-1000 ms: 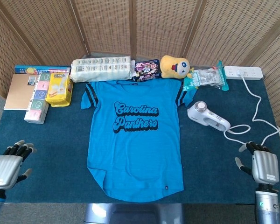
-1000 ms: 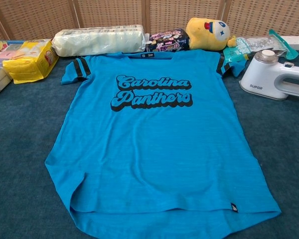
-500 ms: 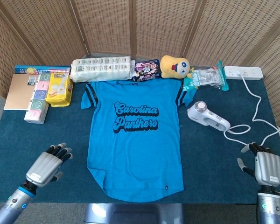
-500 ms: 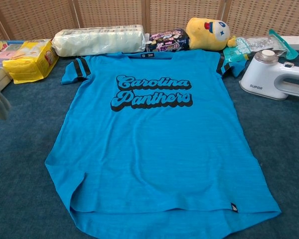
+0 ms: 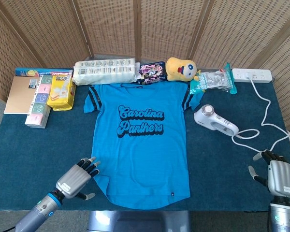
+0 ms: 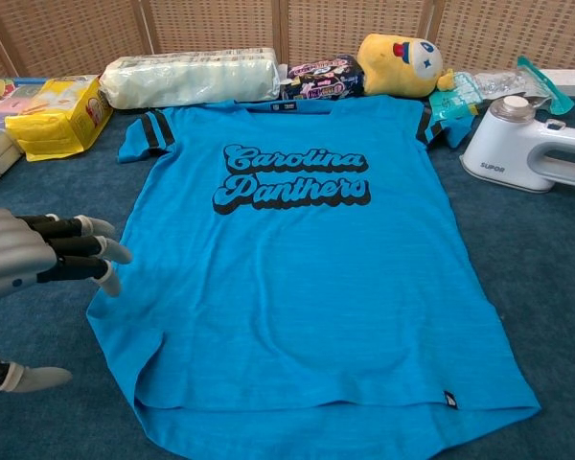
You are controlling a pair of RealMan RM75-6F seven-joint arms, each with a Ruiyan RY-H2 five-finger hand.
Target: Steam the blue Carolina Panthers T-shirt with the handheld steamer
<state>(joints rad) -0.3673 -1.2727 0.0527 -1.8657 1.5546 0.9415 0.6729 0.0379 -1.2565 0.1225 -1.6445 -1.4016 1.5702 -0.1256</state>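
The blue Carolina Panthers T-shirt (image 5: pixel 140 145) (image 6: pixel 297 268) lies flat on the dark blue table, collar toward the back. To its right sits the white handheld steamer (image 5: pixel 215 121) (image 6: pixel 527 149), on its side with its cord trailing off. My left hand (image 5: pixel 77 179) (image 6: pixel 38 259) hovers open just off the shirt's lower left hem, fingers spread toward the cloth and holding nothing. Near the table's front right corner my right hand (image 5: pixel 279 175) is open and empty, well below the steamer; the chest view does not show it.
Along the back stand a white wrapped pack (image 5: pixel 105 71), a dark snack bag (image 5: pixel 151 71), a yellow plush toy (image 5: pixel 181 67), a clear packet (image 5: pixel 213 79) and a power strip (image 5: pixel 252 74). Yellow snack pack (image 5: pixel 61 92) and books (image 5: pixel 26 92) sit at left. White cord (image 5: pixel 263 128) loops at right.
My left hand has moved right and forward from the front left corner to the shirt's lower left hem. My right hand has drifted slightly down and right.
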